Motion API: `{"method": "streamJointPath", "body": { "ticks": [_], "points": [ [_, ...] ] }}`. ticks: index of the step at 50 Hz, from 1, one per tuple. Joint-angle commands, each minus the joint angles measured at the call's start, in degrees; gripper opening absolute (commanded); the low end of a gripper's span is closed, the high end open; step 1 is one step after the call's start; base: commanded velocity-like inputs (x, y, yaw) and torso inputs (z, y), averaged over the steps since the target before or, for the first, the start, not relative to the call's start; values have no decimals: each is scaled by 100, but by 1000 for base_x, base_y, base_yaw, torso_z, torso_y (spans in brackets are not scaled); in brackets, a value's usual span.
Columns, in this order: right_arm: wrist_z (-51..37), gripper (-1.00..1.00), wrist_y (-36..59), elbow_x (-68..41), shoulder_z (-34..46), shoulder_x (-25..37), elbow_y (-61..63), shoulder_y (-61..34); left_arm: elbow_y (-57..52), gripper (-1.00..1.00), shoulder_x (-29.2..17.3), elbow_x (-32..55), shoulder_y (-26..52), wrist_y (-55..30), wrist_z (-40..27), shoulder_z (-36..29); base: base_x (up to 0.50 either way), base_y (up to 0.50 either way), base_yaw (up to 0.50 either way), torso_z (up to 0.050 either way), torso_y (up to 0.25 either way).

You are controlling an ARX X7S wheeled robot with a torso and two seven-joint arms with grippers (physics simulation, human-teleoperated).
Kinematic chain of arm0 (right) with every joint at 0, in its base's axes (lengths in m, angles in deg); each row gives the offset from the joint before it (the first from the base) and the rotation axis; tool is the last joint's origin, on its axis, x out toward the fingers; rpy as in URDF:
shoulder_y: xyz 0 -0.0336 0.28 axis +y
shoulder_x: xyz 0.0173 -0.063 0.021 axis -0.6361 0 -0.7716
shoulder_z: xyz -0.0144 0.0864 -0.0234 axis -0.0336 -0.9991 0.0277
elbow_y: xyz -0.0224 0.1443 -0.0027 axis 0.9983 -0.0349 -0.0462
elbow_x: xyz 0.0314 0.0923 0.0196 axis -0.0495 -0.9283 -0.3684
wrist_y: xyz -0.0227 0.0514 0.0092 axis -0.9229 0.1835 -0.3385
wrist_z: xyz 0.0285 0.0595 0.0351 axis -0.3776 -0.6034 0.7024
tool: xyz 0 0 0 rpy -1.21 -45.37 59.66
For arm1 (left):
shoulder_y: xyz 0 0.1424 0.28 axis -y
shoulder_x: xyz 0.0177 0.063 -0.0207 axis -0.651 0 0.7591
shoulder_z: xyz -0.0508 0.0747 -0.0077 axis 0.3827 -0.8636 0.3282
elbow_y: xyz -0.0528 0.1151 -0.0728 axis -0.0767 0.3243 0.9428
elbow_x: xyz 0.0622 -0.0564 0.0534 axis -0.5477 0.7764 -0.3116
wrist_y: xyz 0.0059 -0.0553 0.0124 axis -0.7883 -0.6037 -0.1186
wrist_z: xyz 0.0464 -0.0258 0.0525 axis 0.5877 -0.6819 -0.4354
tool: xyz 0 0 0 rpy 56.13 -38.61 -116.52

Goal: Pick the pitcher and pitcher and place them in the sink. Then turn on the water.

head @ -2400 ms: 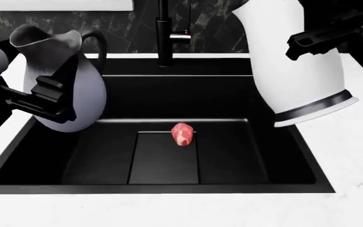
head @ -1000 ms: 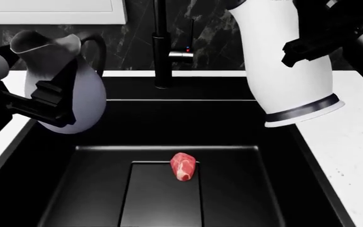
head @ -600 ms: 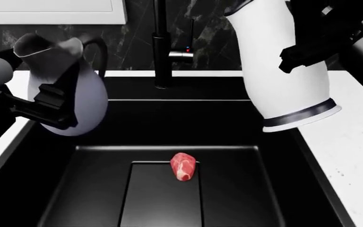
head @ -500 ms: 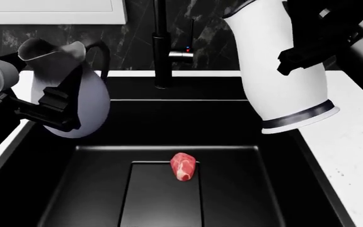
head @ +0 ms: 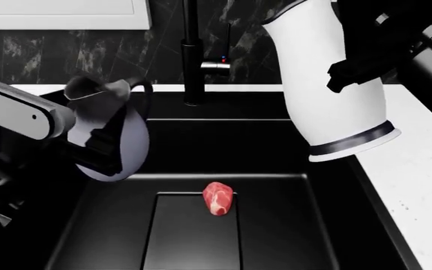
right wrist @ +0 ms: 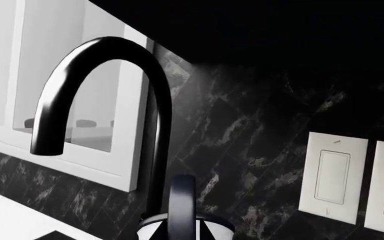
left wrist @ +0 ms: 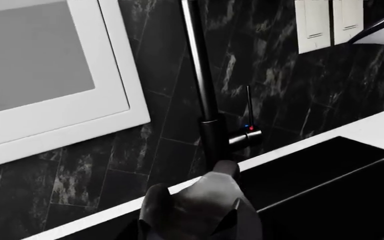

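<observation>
Now, left tool: clamped on the blue-grey jug, held above the sink's left part.
Right tool: clamped on the white jug, tilted over the sink's right edge beside the countertop.
Head view only: a red meat piece on the sink floor.
Right wrist view: the faucet's curved spout and wall switches.
Left wrist view: blue-grey jug's rim, faucet lever.

No text, label, brand or number is readable in any view; the only mark is a small red and blue dot on the faucet lever, with no lettering
</observation>
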Motion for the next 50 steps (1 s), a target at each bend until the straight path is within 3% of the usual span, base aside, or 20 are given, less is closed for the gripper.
{"method": "streamJointPath", "body": {
  "ticks": [1, 10, 50],
  "points": [
    [-9, -100, -65, 203, -175, 0, 11, -71, 186, -100, 394, -684, -687, 236, 98, -22, 0, 10, 6, 0, 0],
    [13, -100, -114, 231, -182, -5, 32, 9, 472, -100, 583, -1054, -851, 408, 311, -297, 0, 3, 9, -9, 1],
    [-3, -100, -206, 221, -197, 19, 61, 108, 794, -100, 783, -1246, -1111, 286, 586, -960, 0, 0, 12, -11, 1]
  ]
}}
